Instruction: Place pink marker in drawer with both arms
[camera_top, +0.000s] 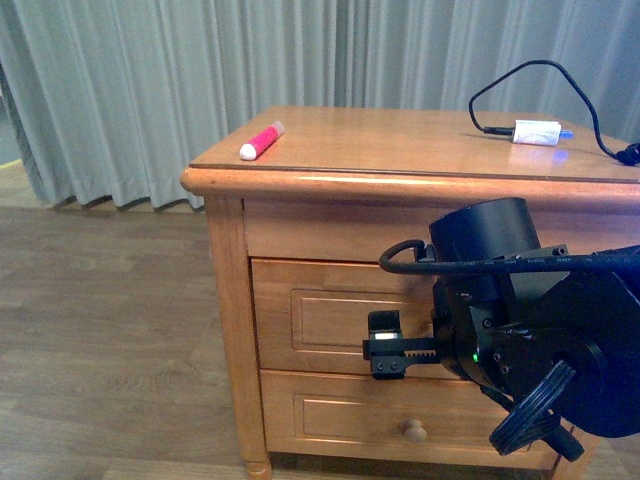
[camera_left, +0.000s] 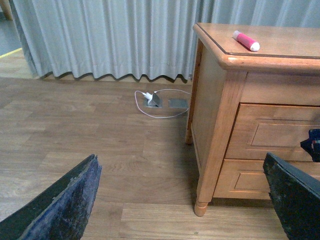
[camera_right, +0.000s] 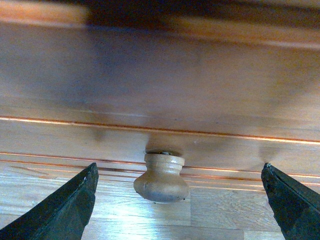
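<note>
The pink marker (camera_top: 262, 141) lies on the left of the dresser top; it also shows in the left wrist view (camera_left: 246, 41). The upper drawer (camera_top: 330, 315) is shut. My right arm (camera_top: 530, 330) hangs in front of it and hides its knob in the front view. In the right wrist view the round wooden knob (camera_right: 161, 178) sits between the fingers (camera_right: 65, 210) of my open right gripper (camera_right: 177, 210), untouched. My left gripper (camera_left: 180, 215) is open and empty, low over the floor left of the dresser, out of the front view.
A white charger plug (camera_top: 537, 132) with a black cable lies on the dresser top at the right. A lower drawer with its own knob (camera_top: 414, 431) sits below. Grey curtains hang behind. A floor socket with a white cable (camera_left: 155, 100) lies beside the dresser.
</note>
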